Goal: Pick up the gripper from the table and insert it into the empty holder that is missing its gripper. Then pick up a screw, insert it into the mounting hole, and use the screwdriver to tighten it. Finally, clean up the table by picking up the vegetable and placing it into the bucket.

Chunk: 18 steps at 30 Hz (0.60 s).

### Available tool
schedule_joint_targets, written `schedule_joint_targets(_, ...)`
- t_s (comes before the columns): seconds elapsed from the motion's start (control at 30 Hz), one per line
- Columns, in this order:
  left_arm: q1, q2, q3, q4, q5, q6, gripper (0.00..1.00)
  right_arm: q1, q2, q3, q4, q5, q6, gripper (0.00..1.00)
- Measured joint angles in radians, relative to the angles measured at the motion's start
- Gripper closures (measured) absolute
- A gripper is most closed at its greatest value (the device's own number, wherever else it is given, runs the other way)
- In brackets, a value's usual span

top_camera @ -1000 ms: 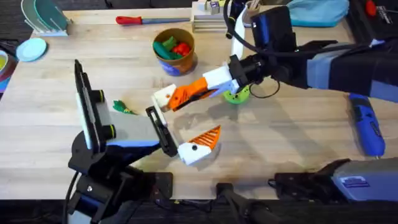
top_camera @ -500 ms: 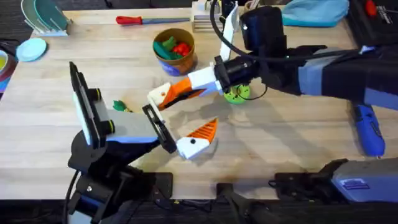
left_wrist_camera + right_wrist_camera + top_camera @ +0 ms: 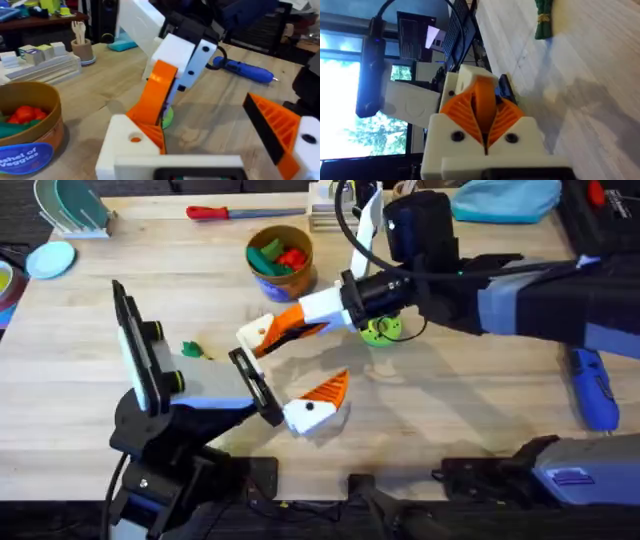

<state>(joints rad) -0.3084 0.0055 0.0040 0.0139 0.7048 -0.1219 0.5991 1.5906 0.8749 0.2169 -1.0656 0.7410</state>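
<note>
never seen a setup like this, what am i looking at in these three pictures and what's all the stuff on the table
These are two robot arms at a wooden table, each ending in a two-finger claw, white with orange ribbed pads. One picture looks down from above the table; the other two come from small cameras on each arm's wrist.

From above, the left gripper sits near the middle of the table. The right gripper reaches in from the right side, its fingers closed.

On the table: a red-handled file along the far edge, a tan bucket of toy vegetables, a small green vegetable lying loose, a green disc partly under the right arm, and a blue tool at the right. The right gripper holds one of the left gripper's fingers, and the left gripper holds nothing.
</note>
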Motion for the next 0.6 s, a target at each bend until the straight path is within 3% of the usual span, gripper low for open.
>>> schedule_joint_targets(0.23, 0.011, 0.000, 0.000, 0.005, 0.029, -0.004, 0.008, 0.000, 0.000, 0.000, 0.000, 0.000, 0.000, 0.993)
schedule_joint_targets(0.6, 0.011, 0.000, -0.001, 0.076, 0.002, -0.017, 0.008, 0.007, -0.016, 0.000, 0.080, 0.030, 0.073, 0.993)
